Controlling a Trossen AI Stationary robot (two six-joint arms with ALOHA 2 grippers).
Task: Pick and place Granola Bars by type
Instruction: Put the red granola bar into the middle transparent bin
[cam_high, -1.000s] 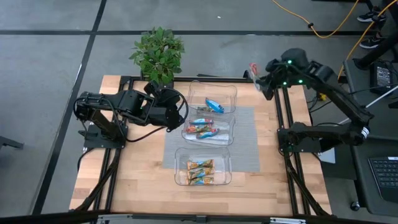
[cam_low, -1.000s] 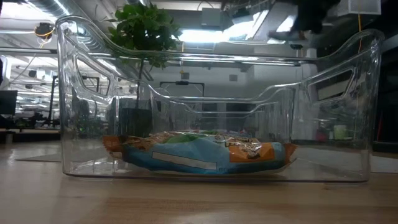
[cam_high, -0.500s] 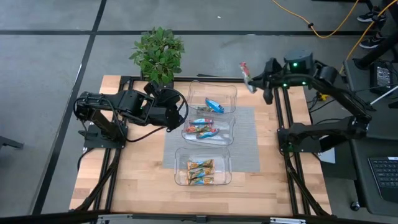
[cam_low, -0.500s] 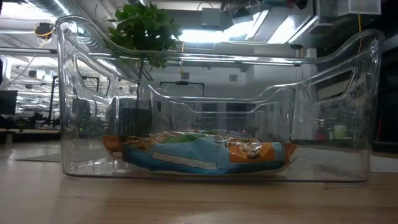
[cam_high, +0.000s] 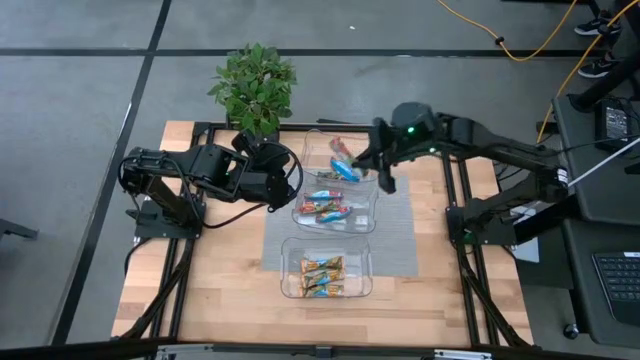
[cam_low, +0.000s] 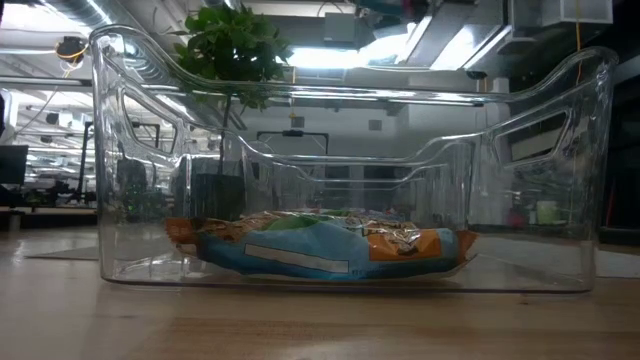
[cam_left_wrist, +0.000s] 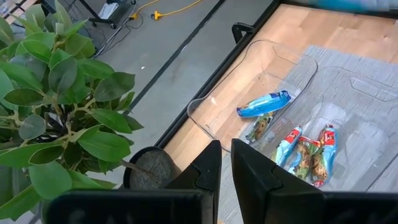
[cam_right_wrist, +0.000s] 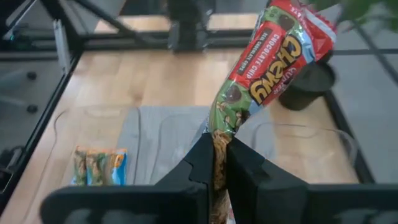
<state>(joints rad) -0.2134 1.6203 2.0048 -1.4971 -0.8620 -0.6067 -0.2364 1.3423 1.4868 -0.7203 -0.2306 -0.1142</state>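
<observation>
The right arm reaches across from its side of the counter, its tool (cam_high: 352, 158) raised above the far middle, fingers clamped together. The left arm sits folded at its own side, its tool (cam_high: 292, 172) with fingers nearly closed.

On your worktop (cam_high: 220, 270) a mat (cam_high: 400, 230) lies at the centre, and three trays stand on or partly on it in a row running from the far edge toward the near edge. The far tray (cam_high: 365, 150) holds two bars (cam_high: 343, 170); the middle tray (cam_high: 362, 222) holds several bars (cam_high: 328, 209) lying side by side; the near tray (cam_high: 292, 272) holds a further group (cam_high: 322, 274). A potted plant (cam_high: 254, 88) stands at the far edge, left of the far tray. Your left hand (cam_high: 292, 178) sits just left of the far and middle trays. Your right hand (cam_high: 362, 163) hangs over the far tray's right side, clamped on a bar (cam_right_wrist: 267, 68) that extends out from its fingers.
</observation>
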